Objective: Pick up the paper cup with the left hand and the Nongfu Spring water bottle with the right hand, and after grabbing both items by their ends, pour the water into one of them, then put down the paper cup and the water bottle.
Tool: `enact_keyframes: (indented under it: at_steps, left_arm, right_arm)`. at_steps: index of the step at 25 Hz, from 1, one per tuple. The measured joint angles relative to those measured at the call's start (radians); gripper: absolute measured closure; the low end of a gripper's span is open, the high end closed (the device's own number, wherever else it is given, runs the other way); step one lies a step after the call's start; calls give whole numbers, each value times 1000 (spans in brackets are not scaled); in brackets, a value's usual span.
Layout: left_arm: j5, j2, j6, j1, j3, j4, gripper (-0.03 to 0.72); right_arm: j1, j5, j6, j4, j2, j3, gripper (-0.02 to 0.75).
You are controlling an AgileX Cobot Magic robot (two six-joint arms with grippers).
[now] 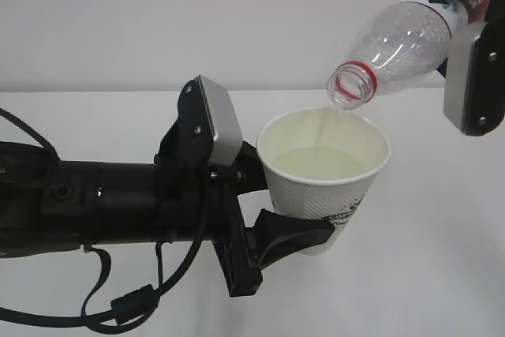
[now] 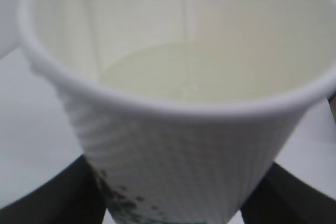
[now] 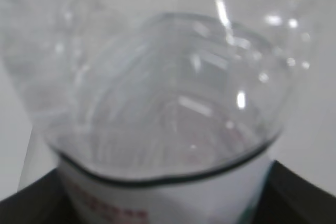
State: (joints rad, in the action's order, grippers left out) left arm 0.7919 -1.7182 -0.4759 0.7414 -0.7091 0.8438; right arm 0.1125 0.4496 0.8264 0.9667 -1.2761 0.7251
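White paper cup (image 1: 327, 183) is clamped low on its body between the jaws of the left hand (image 1: 288, 211) and held upright, clear of the table (image 1: 442, 274). Its cream interior holds a pool of water (image 1: 317, 162) that fills it to well past halfway.

Nongfu Spring water bottle (image 1: 398, 45) is gripped around its labelled section by the right hand (image 1: 465, 45), jaws closed on the bottle. It is tilted mouth-down, with the uncapped opening and red neck ring (image 1: 353, 84) just above the far rim of the cup. A thin trickle appears to run from the mouth into the cup. The visible shoulder and neck look nearly empty; the right wrist view is too blurred to confirm what remains.

Status, as judged: both pickups are complete and pouring is at or near its end. Remaining steps: return the bottle upright, then set down both the cup and the bottle on the table.
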Motion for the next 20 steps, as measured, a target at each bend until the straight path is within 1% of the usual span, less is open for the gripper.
enact_keyframes:
  at_steps: [10, 17, 20]
  left_arm:
    - [-2, 0, 0, 0, 0, 0, 188]
    - [-2, 0, 0, 0, 0, 0, 188]
    - [-2, 0, 0, 0, 0, 0, 188]
  right_arm:
    - [0, 0, -3, 0, 0, 0, 216]
    - [0, 0, -61, 0, 0, 0, 216]
    - [0, 2, -117, 0, 0, 0, 216]
